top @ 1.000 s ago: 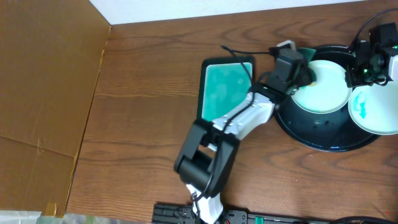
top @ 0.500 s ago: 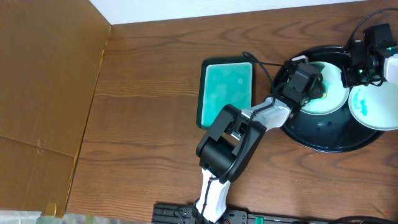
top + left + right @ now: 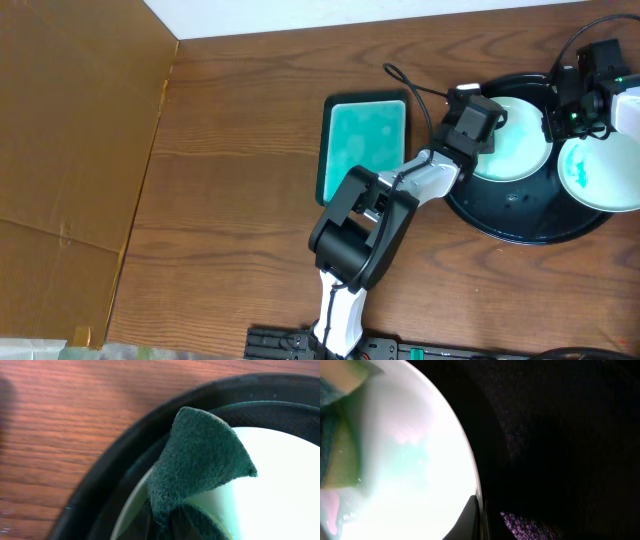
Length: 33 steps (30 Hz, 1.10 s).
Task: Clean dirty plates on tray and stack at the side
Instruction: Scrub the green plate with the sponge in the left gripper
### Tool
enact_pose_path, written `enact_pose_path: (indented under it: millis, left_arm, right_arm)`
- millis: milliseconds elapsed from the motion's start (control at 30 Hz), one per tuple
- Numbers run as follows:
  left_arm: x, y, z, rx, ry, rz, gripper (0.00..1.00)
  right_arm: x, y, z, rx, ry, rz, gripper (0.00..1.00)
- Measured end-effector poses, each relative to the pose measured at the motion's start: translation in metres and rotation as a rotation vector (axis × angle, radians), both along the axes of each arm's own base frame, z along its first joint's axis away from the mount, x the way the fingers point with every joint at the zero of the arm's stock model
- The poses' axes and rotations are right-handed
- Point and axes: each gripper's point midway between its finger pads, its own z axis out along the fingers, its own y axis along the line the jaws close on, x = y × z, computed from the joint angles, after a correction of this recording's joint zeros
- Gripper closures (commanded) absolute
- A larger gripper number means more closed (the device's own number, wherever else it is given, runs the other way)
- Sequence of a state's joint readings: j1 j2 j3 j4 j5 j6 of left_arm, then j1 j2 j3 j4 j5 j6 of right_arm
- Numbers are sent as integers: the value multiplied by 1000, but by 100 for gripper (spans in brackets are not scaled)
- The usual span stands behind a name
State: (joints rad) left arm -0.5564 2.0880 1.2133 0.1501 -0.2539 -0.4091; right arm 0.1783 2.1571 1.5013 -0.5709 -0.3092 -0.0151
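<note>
A white plate (image 3: 520, 150) with a pale teal film lies on the left half of the black tray (image 3: 520, 225). My left gripper (image 3: 485, 128) is shut on a dark green sponge (image 3: 200, 460) and presses it on this plate's left rim (image 3: 270, 490), beside the tray's rim (image 3: 100, 490). My right gripper (image 3: 556, 122) is shut on the same plate's right rim (image 3: 410, 460), one finger (image 3: 474, 520) lying on top of the rim. A second plate (image 3: 600, 180) with teal smears lies on the tray at the right. A third plate (image 3: 632, 105) peeks in at the right edge.
A rectangular teal dish (image 3: 365, 145) lies on the wooden table left of the tray. A brown cardboard panel (image 3: 70, 150) covers the left side. The left arm's cable (image 3: 415, 85) loops over the table behind the dish.
My left gripper slid the sponge right onto the plate, then back toward its left rim. The right gripper has shifted slightly left with the plate.
</note>
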Motion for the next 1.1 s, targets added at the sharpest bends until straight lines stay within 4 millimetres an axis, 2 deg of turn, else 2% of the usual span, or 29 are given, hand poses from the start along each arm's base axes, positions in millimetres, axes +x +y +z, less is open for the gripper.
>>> enact_pose_path:
  millis: [133,233,300,367,500,667,733,800,967,1100]
  left_arm:
    - [4,10,16,30,-29,5,93]
    - [11,18,38,4,-63,14,93]
    - [13,16,52,-56,-71,2,93]
    - [11,6,57,-160,-50,-9,93]
    - [1,-22,57,-374,30,-14,92]
    - [8,-42,71,-516,-7,-20,93]
    - [10,-45,66,-534,-8,-15,93]
    - [10,-44,52,-526,16,-6,93]
    - [-2,-38,3,-445,121,-2,93]
    - [-2,-32,2,-394,119,-50,93]
  right_arm:
    - [-2,0,-1,-2,9,0,99]
    - [-3,0,-1,-2,12,0,99]
    - [-3,0,-1,-2,12,0,99]
    - [-3,0,-1,-2,12,0,99]
    - [-3,0,-1,-2,12,0,99]
    - [-2,0,-1,-2,10,0,99]
    - [-2,0,-1,-1,10,0,99]
    - [-2,0,-1,-1,10,0,99]
    - [-2,0,-1,-1,8,0,99]
    - [-2,0,-1,-1,7,0,99]
